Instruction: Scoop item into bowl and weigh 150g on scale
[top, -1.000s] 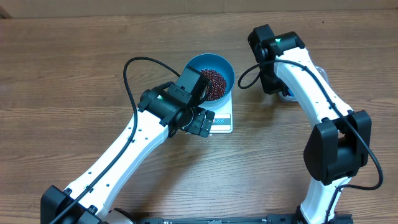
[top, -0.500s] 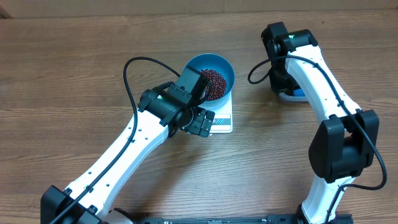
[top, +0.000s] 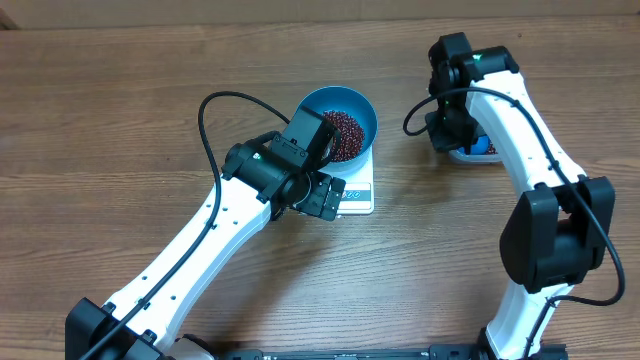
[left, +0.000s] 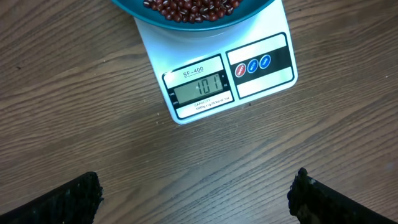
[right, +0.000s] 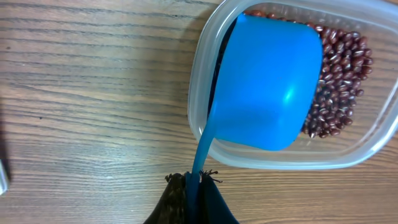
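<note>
Your right gripper (right: 196, 193) clamps the scoop (right: 267, 81), your left gripper (left: 196, 205) gapes empty, so dig a modest load from the upper-right beans (right: 339, 74).

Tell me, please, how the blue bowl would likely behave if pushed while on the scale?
The bowl overhangs the smaller scale, so an edge push might tip it. Its smooth walls probably slide easily. The loose beans inside would likely shift.
</note>
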